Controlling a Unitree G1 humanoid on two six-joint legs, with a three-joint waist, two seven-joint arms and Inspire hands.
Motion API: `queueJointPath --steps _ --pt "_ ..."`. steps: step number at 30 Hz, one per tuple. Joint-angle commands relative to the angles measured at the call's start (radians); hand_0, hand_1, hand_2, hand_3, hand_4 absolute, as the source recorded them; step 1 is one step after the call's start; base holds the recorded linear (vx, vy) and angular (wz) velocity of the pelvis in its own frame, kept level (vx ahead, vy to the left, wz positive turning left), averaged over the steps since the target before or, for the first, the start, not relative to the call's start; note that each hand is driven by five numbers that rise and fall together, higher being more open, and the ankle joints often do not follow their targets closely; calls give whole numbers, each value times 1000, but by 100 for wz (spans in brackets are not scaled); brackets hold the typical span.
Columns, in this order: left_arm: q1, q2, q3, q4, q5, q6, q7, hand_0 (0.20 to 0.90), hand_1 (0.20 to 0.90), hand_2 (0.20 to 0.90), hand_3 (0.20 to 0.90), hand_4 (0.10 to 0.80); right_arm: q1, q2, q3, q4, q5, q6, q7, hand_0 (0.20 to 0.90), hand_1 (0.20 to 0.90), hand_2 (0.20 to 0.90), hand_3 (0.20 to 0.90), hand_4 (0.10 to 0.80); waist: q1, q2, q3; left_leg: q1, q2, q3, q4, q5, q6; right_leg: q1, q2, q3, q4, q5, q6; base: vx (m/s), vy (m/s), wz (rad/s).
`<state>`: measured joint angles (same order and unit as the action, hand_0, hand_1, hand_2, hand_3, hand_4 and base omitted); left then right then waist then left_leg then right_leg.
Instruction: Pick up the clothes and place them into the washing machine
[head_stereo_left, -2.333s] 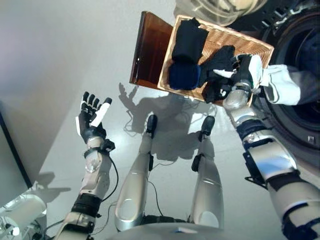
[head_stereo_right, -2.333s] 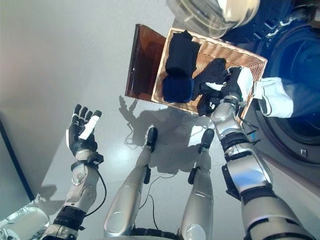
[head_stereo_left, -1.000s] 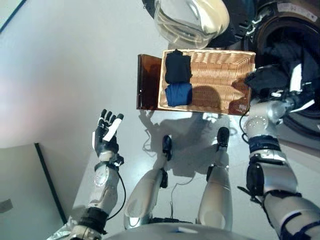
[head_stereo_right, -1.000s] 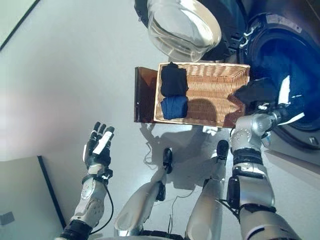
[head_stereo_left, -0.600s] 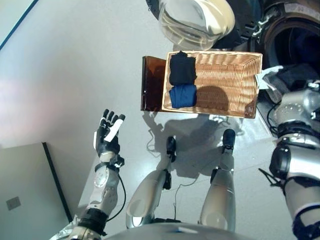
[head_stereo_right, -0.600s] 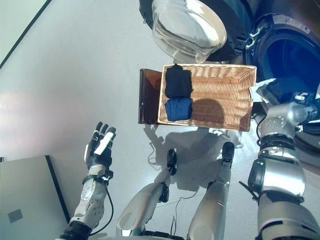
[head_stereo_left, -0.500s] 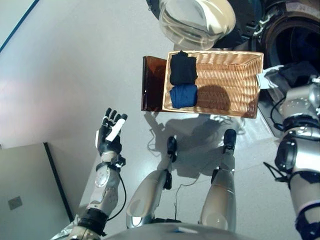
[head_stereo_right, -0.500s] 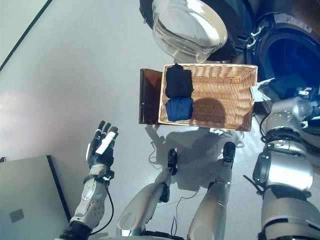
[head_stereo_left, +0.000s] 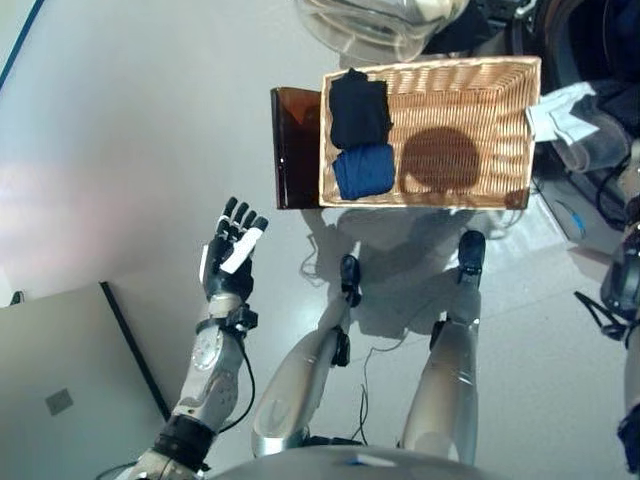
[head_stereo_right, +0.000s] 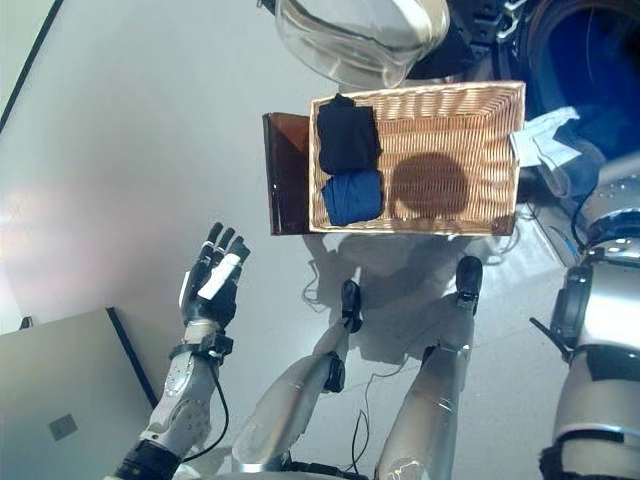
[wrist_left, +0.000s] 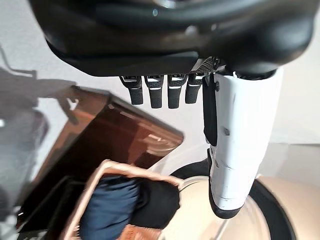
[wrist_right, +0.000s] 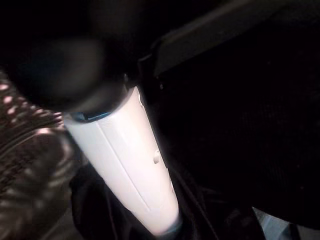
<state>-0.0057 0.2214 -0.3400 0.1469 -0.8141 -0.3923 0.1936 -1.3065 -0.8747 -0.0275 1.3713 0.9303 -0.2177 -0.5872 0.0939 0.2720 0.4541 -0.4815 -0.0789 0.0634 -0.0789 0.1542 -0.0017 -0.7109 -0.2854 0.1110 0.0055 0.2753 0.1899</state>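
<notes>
Wicker basket (head_stereo_left: 470, 120): rectangular, set on a brown stand well ahead of the left hand (head_stereo_left: 232, 262). Contents: two folded garments, both against the basket end nearest that hand's side. The black garment (head_stereo_left: 358, 108) lies farther from the hand; the blue garment (head_stereo_left: 364, 171) lies touching it on the nearer side. The remainder of the basket interior is bare weave.

The brown stand juts out past the basket's outer wall, between basket and left hand.

Washing machine: its drum opening (head_stereo_right: 590, 50) and clear glass door (head_stereo_right: 355, 35) lie beyond the basket.

Left hand: raised, fingers straight and spread, holding nothing.

Right hand (wrist_right: 127, 165): only the white thumb cover shows in its wrist view, against dark surroundings with dark cloth (wrist_right: 120, 220) beside it. Finger position cannot be determined.
</notes>
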Motion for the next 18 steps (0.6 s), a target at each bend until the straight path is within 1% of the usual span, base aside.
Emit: queueJointPath --steps 1,2,7,11,13,18 --pt "13 64 19 -156 10 -79 3 900 900 900 900 800 -213 -166 216 -63 -42 -75 0 200 200 200 200 300 5 100 66 -56 62 -8 68 -53 -110 -81 -9 6 282 -269 -20 -5 -36 0" --pt "9 63 17 -161 14 -78 7 900 900 900 900 800 -230 -164 225 -64 -36 -81 -3 200 200 200 200 300 7 99 66 -70 60 -6 75 -59 -111 -99 -8 11 295 -281 -20 3 -28 3" --pt "-3 66 9 -158 28 -80 24 900 900 900 900 800 -292 -163 250 -68 -3 -109 -22 200 200 200 200 300 17 98 66 -119 60 -6 81 -55 -111 -161 2 24 318 -288 -23 1 -19 8" --pt "-12 68 9 -168 25 -86 38 900 900 900 900 800 -347 -168 258 -88 39 -152 -52 200 200 200 200 300 23 102 66 -140 57 -9 81 -53 -111 -188 5 28 333 -295 -25 0 0 1" --pt "-14 69 7 -173 27 -87 47 900 900 900 900 800 -363 -173 269 -90 34 -156 -67 200 200 200 200 300 24 101 66 -149 56 -12 82 -50 -112 -198 6 32 340 -297 -25 1 6 10" --pt "-24 75 5 -170 36 -93 65 900 900 900 900 800 -400 -169 331 -55 -60 -109 -122 200 200 200 200 300 19 91 66 -157 55 -15 78 -47 -113 -208 11 29 347 -297 -31 3 9 9"
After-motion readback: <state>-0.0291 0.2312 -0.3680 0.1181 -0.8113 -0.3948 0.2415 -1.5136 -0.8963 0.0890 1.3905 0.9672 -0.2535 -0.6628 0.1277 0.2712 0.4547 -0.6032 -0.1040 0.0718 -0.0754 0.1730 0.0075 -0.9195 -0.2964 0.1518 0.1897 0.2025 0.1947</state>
